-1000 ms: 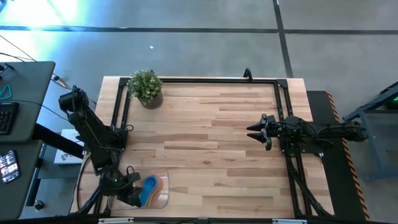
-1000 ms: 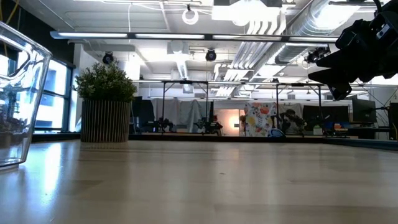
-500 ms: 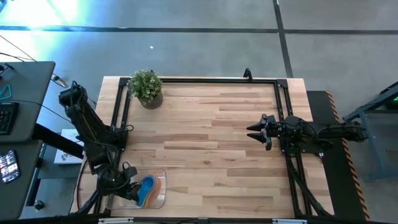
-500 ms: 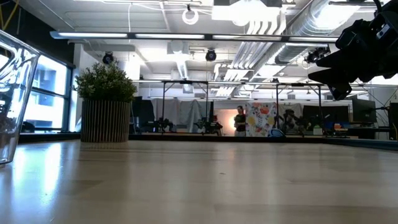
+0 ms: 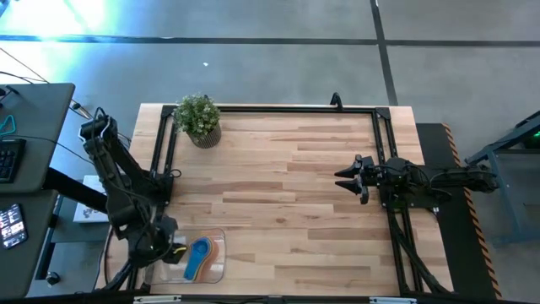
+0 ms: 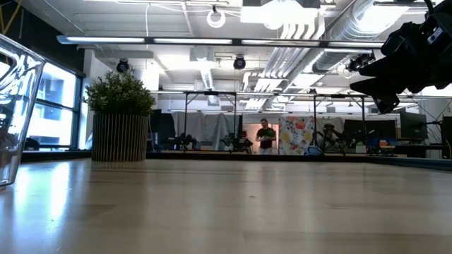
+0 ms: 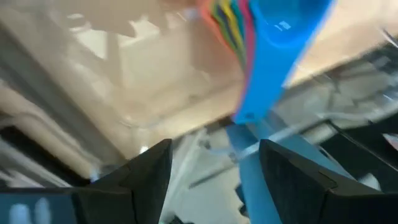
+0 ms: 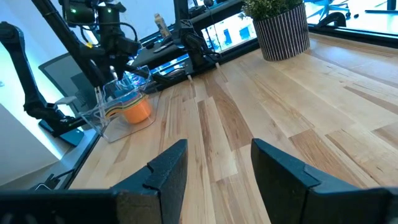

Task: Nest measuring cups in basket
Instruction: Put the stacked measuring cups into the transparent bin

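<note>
The measuring cups (image 5: 200,253) sit nested in one stack, light blue on top, inside the clear basket (image 5: 216,273) at the table's near left corner. In the right wrist view the orange cup (image 8: 137,111) shows at the bottom of the stack. My left gripper (image 5: 172,248) is open above the left part of the basket. Its wrist view shows the blue cup's handle (image 7: 264,74) and the striped edges of the stack ahead of the open gripper (image 7: 216,144), apart from the fingers. My right gripper (image 5: 341,179) hovers open near the table's right side.
A potted plant (image 5: 199,118) stands at the far left corner. Black frame rails (image 5: 270,109) run along the far, left and right edges. Bare wood lies between the basket and my right gripper. A person stands far off in the room behind (image 6: 265,135).
My left gripper has drawn back above the basket toward the table's left edge. The basket with its stack has shifted a little toward the left edge during the first half second and has lain still since. My right arm has kept still.
</note>
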